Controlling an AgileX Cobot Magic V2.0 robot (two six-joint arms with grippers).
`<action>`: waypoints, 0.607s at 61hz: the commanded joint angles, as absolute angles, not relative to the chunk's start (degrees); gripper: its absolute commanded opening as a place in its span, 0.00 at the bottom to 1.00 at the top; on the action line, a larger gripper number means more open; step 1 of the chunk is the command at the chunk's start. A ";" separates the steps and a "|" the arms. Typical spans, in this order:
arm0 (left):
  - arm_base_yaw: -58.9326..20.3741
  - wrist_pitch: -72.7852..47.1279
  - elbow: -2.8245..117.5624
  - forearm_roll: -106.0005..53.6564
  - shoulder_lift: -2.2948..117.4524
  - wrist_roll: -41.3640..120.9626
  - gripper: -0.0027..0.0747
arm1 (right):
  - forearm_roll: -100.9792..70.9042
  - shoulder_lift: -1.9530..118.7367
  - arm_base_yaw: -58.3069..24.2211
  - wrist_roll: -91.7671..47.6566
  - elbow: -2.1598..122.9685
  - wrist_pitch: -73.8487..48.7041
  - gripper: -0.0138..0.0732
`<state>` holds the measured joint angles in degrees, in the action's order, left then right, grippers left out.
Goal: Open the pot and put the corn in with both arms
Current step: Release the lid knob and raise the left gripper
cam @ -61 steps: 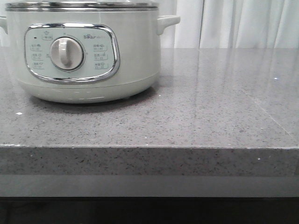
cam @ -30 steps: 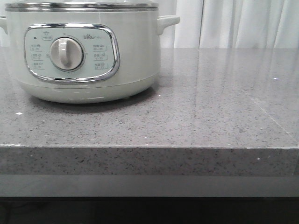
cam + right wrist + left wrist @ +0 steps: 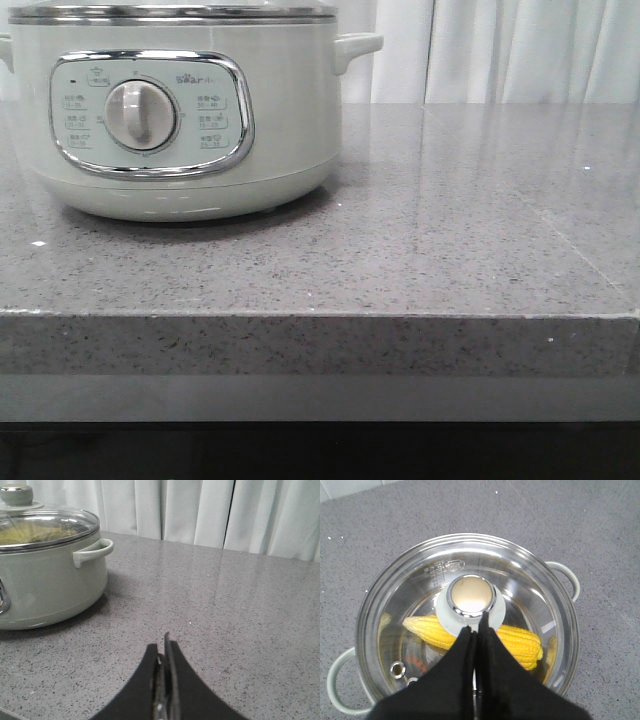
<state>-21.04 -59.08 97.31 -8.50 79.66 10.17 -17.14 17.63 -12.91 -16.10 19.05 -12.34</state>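
The pot [image 3: 290, 120] stands at the back left of the grey counter with its glass lid [image 3: 520, 575] on. The corn [image 3: 517, 639] lies inside the pot under the lid, seen through the glass. My left gripper [image 3: 476, 622] is shut and empty, hovering above the lid with its tips at the edge of the lid knob [image 3: 470, 594]. My right gripper [image 3: 162, 647] is shut and empty, low over the bare counter to the right of the pot [image 3: 50, 580]. Neither gripper shows in the front view.
The grey speckled counter [image 3: 450, 240] stretches to the right of the pot, with its front edge near the camera. White curtains [image 3: 200, 510] hang behind the counter. The pot's side handle [image 3: 92, 551] sticks out toward my right gripper.
In the front view the pot sits a few pixels further left than a second ago. My left gripper has closed and moved higher.
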 commanded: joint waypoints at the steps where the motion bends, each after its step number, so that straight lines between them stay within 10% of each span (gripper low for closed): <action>1: -21.06 -49.96 93.13 -9.19 72.94 10.61 0.01 | -16.92 17.98 -12.99 -16.57 20.59 -7.64 0.08; 37: -21.06 -22.64 40.84 -9.28 25.45 10.61 0.01 | -16.92 17.98 -12.99 -16.57 20.59 -7.69 0.08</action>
<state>-21.04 -28.04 43.93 -8.50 31.30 10.58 -17.14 17.63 -12.91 -16.10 19.05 -12.34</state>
